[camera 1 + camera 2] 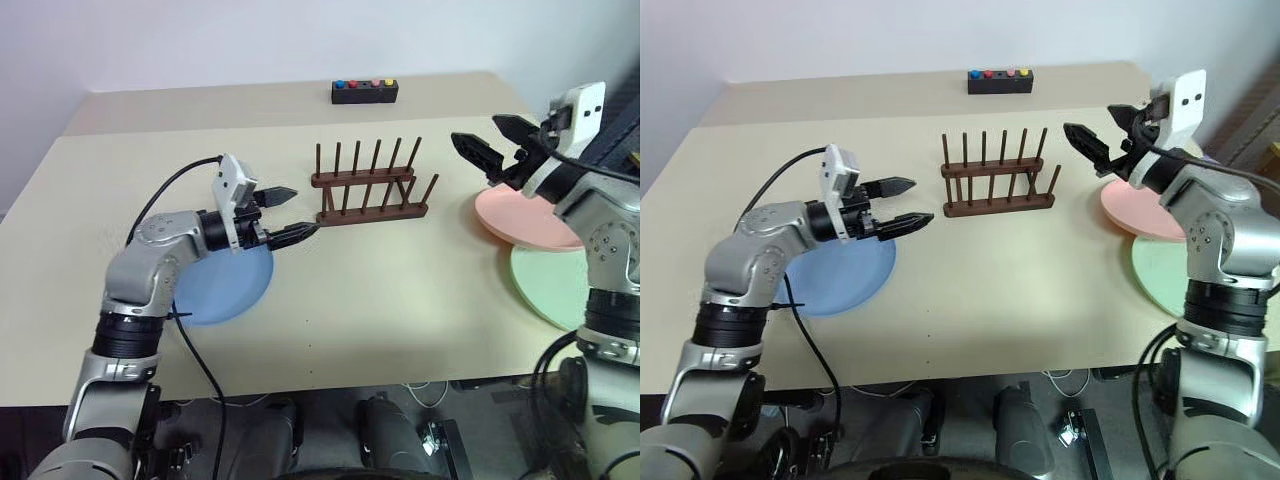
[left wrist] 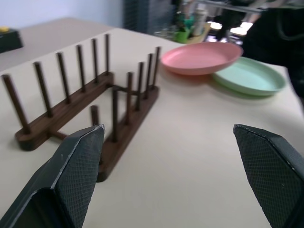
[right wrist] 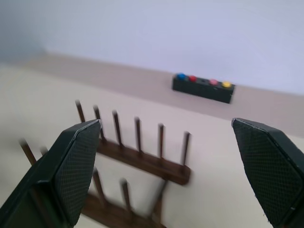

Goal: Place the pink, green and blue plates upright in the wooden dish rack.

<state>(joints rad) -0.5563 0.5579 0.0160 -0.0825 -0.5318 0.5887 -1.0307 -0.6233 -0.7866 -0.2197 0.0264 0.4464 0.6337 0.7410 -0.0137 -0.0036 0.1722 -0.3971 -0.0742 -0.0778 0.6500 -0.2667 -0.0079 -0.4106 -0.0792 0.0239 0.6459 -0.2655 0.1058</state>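
Three plates flat on the table, rack [image 1: 368, 185] empty — nothing slotted. Our left gripper [image 1: 290, 213] hangs wide open above the blue plate [image 1: 228, 285]; right gripper [image 1: 492, 143] wide open above pink plate [image 1: 520, 220], which overlaps the green plate [image 1: 550, 285] — take pink first.

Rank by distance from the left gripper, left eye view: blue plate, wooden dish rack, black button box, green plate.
From the left gripper:
1. Light blue plastic plate, just beneath.
2. Dark wooden peg rack, table centre.
3. Black button box, far edge.
4. Mint green plastic plate, far right.

Beige table [image 1: 380, 300] against plain pale wall [image 1: 200, 40]; cluttered shelving [image 2: 190, 19] beyond.
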